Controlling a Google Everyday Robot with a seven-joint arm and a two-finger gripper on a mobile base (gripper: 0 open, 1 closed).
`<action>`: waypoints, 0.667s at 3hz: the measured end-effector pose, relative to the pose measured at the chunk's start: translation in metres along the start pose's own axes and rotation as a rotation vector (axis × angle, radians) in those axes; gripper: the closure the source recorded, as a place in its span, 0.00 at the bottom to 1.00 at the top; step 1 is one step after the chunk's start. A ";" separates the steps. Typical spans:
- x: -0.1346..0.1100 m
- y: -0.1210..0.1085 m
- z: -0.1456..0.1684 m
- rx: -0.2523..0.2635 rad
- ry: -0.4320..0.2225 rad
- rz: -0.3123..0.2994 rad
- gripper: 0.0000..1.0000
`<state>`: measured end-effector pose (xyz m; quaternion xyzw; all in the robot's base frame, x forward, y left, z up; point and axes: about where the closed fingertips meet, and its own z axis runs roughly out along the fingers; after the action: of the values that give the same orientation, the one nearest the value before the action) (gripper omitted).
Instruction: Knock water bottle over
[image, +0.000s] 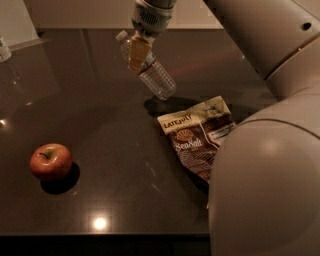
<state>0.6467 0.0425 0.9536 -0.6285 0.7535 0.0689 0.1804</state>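
The water bottle (152, 75) is a clear ribbed bottle with a white cap. It is tilted steeply, cap up and to the left, base down and to the right, just above its shadow on the dark table (115, 130). My gripper (140, 52) comes down from the top of the view. Its tan fingers (138, 54) are closed across the bottle's upper part, near the neck. The label band is hidden behind the fingers.
A chip bag (197, 137) lies flat just right of and in front of the bottle. A red apple (50, 161) sits at the front left. My arm's large white body (265, 185) fills the right side. Another bottle-like object (4, 49) stands at the far left edge.
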 end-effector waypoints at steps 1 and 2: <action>0.021 -0.001 0.009 -0.015 0.096 -0.056 1.00; 0.026 0.000 0.020 -0.037 0.172 -0.160 0.87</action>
<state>0.6469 0.0251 0.9255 -0.6935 0.7121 0.0141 0.1085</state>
